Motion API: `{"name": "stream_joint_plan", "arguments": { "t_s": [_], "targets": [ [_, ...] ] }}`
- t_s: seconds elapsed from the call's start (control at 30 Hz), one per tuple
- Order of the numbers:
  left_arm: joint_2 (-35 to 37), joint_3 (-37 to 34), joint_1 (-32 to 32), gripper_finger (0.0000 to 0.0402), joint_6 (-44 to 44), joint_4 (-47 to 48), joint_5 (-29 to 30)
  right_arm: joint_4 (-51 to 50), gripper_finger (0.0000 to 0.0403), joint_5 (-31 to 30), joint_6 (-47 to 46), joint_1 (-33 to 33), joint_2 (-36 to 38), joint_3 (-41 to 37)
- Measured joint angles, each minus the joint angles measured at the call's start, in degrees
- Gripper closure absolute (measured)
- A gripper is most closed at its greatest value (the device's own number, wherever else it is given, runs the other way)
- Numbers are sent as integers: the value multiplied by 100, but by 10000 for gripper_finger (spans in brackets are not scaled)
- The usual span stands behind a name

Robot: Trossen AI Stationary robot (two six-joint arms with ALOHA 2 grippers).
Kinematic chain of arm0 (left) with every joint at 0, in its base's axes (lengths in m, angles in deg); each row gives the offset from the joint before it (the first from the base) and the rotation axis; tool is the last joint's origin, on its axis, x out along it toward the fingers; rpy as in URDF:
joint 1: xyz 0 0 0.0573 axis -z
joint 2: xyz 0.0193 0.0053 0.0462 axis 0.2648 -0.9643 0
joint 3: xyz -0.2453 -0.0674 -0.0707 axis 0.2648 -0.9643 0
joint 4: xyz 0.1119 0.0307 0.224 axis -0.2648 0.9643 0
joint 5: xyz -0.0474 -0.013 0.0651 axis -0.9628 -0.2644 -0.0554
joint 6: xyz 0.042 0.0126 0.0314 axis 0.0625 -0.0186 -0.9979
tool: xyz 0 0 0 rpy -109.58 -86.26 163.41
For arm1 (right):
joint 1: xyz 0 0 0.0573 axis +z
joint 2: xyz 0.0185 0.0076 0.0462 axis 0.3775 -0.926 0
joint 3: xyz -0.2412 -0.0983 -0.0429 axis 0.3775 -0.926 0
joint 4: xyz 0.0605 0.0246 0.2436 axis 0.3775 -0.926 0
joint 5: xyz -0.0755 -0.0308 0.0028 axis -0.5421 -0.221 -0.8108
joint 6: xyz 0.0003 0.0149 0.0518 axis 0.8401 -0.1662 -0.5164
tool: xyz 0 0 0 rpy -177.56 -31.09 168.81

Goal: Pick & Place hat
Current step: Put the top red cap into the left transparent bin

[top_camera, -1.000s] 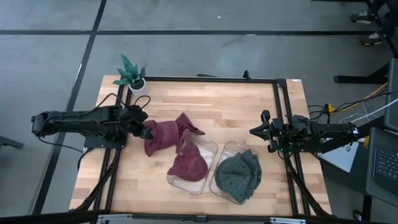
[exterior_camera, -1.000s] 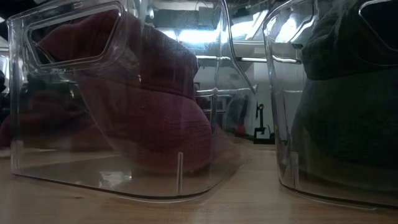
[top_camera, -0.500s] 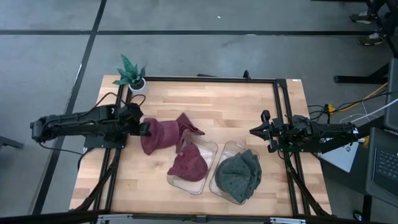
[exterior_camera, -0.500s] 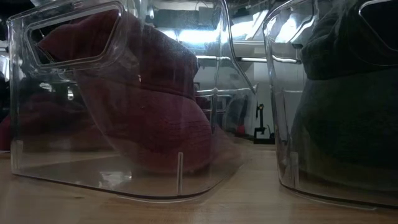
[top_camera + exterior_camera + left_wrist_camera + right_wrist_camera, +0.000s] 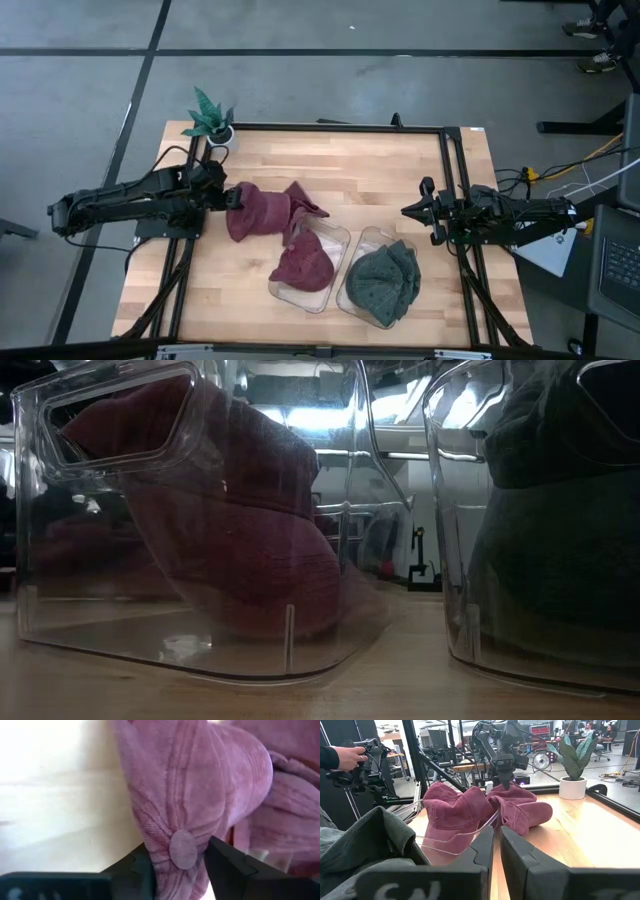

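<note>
A loose maroon corduroy hat (image 5: 262,212) lies on its side on the wooden table, left of centre, its brim end beside a clear bin (image 5: 338,238). My left gripper (image 5: 233,197) reaches it from the table's left and is closing on the crown (image 5: 200,785). A second maroon hat (image 5: 303,264) sits in that bin. A dark green hat (image 5: 385,283) fills the clear bin next to it. My right gripper (image 5: 410,211) waits shut at the table's right, holding nothing (image 5: 497,845). My left gripper has the top of the loose hat's crown, around its round button (image 5: 182,849), between its two fingers (image 5: 225,865). Cloth fills the gap between them. The fingers come from the table's left, slanting down. The hat's body rests on the table.
A small potted plant (image 5: 212,118) stands at the far left corner. A black frame rail (image 5: 452,180) runs along the table's edges. A person's hand (image 5: 342,757) holds a device in the room beyond. Bare wood lies at the far middle of the table.
My left gripper has swung toward the table's far edge and rolled somewhat. The loose hat's crown end has shifted a little with it. Its brim end has stayed by the bin.
</note>
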Motion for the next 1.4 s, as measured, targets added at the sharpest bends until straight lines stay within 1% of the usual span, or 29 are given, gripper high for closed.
{"name": "stream_joint_plan", "arguments": {
  "t_s": [0.13,0.23,0.37,0.57,0.67,0.87,1.27,1.4],
  "targets": [
    [-2,0,2,291,-264,0,331,-1,369,0,0,1,-2,0],
    [-2,0,2,303,-481,0,588,-2,369,0,1,1,-1,0],
    [-2,0,2,325,-606,-6,656,0,369,0,0,0,0,0],
    [-4,0,2,391,-891,-141,660,-2,369,0,2,2,-2,0],
    [-4,0,46,394,-946,-413,646,-2,369,0,2,1,0,0],
    [72,78,233,396,-901,-1110,427,-1,369,0,2,2,-1,0],
    [179,1067,315,397,-1414,-1194,512,-1,369,0,2,1,-2,0],
    [177,1266,315,397,-1493,-1287,508,0,369,0,2,0,-2,0]
  ]
}}
